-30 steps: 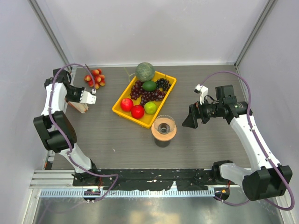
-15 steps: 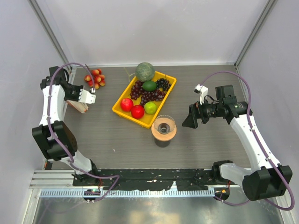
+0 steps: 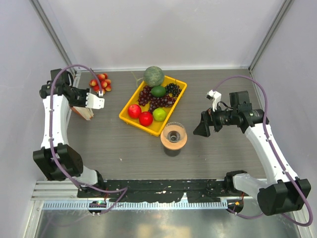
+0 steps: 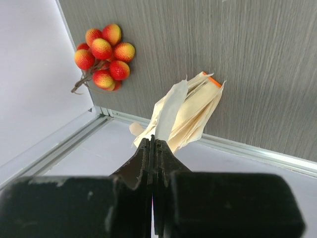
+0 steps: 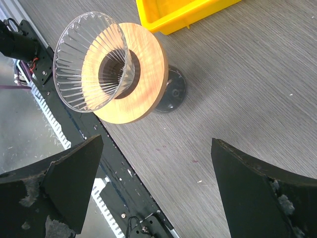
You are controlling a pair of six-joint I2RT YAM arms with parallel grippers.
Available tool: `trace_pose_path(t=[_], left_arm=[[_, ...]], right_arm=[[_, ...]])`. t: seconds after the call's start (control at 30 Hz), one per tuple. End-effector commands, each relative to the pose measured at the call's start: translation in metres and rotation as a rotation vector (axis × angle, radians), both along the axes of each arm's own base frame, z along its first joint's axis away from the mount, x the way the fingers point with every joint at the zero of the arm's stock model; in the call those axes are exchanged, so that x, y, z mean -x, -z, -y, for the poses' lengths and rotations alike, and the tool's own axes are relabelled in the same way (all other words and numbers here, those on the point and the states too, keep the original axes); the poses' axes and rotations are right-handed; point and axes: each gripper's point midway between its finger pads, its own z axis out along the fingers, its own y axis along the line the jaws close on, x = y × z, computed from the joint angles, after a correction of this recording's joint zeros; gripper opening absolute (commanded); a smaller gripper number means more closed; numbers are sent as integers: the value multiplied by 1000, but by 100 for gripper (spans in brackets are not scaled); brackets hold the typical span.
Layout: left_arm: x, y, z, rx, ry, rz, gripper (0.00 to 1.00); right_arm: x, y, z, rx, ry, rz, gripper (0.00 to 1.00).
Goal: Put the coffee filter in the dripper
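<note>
Left claw (image 4: pixel 153 142): fully closed, its tips pinching the lower end of the thin white paper coffee filter (image 4: pixel 171 106).
Coffee filter: stands up from the claw tips and is held in the air above the beige bundle of folded papers (image 4: pixel 198 109). It is at the counter's 9 o'clock edge, beside the metal rail.
Red-orange berry cluster (image 4: pixel 104 54): on the grey wood-grain counter (image 3: pixel 124 148), at 11 o'clock from the bundle in the wrist view.
Right claw (image 5: pixel 156 140): spread wide and holding nothing, in the air at 3 o'clock from the dripper in the top view.
Clear ribbed cone-shaped dripper (image 5: pixel 91 64): seated in the tan wooden ring (image 5: pixel 148 74) on a dark glass cup (image 5: pixel 173 89), with nothing inside it.
Yellow plastic fruit tray (image 3: pixel 124 116): at 11 o'clock from the dripper, just beside it.
</note>
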Motion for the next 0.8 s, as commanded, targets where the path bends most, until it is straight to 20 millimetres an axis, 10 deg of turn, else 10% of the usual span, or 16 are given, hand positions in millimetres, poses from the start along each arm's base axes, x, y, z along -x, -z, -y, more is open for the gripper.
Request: trace_pose_path(t=[0.0, 0.3, 0.77], left_arm=[[27, -40, 30, 102, 10, 56, 0], [75, -100, 98, 543, -103, 16, 0], [160, -207, 210, 1453, -113, -131, 0]], right_arm=[[0, -17, -3, -24, -16, 81, 97], [-7, -39, -4, -40, -10, 165, 96], [-25, -133, -32, -358, 36, 380, 99]])
